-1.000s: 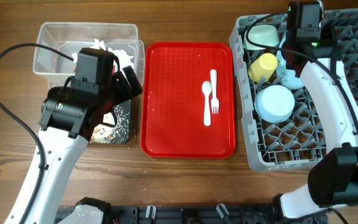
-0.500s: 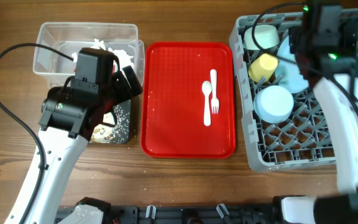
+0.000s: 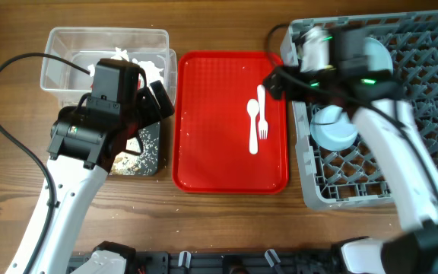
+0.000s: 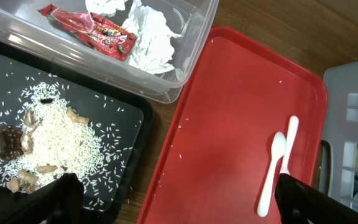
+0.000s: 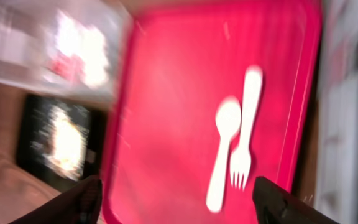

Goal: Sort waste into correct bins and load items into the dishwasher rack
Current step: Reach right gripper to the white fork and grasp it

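Observation:
A white plastic spoon [image 3: 252, 125] and fork [image 3: 262, 114] lie side by side on the red tray [image 3: 211, 137]. My right gripper [image 3: 276, 82] hovers open and empty over the tray's right edge; its blurred wrist view shows the spoon [image 5: 222, 152] and fork [image 5: 244, 130] ahead of the gripper [image 5: 179, 208]. My left gripper [image 4: 176, 208] is open and empty above the black bin [image 4: 123, 106], which holds rice and beige food scraps [image 4: 36, 149]. The clear tub [image 4: 191, 43] holds the red wrapper [image 4: 95, 28] and white tissues [image 4: 151, 31]. An upturned light blue bowl [image 3: 334, 128] sits in the grey rack [image 3: 310, 194].
The right arm crosses the rack's back-left part and hides the other dishes there. The left arm covers most of the black bin [image 3: 149, 156] and part of the clear tub [image 3: 67, 46] in the overhead view. Bare wood surrounds the tray.
My right arm has swung left from the rack's back corner to the tray's right edge, its view now over the cutlery. The left arm has not moved.

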Controlling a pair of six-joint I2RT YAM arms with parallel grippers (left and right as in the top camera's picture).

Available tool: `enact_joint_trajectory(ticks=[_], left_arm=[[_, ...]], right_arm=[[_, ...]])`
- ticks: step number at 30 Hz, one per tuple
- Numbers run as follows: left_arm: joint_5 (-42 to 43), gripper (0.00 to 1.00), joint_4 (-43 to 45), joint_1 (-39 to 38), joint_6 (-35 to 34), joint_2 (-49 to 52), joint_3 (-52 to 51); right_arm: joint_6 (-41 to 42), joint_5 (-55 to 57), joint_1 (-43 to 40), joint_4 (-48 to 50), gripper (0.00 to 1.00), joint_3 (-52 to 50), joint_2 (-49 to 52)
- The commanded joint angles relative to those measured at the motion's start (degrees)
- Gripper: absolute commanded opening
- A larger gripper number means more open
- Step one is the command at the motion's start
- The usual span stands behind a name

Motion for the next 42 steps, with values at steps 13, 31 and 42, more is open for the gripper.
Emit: enact_joint_trajectory(ticks=[13,31,42], left_arm=[[0.3,1.00,0.1,0.3,0.3,0.0,0.3],[0.3,1.00,0.1,0.3,0.3,0.0,0.3],[0.3,1.00,0.1,0.3,0.3,0.0,0.3]], right_arm=[[12.1,14.3,7.1,-1.8,0.51,-1.0,20.7],[13.2,14.7,7.1,2.4,0.17,-1.1,29.4],[10.4,14.7,7.0,-1.2,0.04,1.3,25.8]])
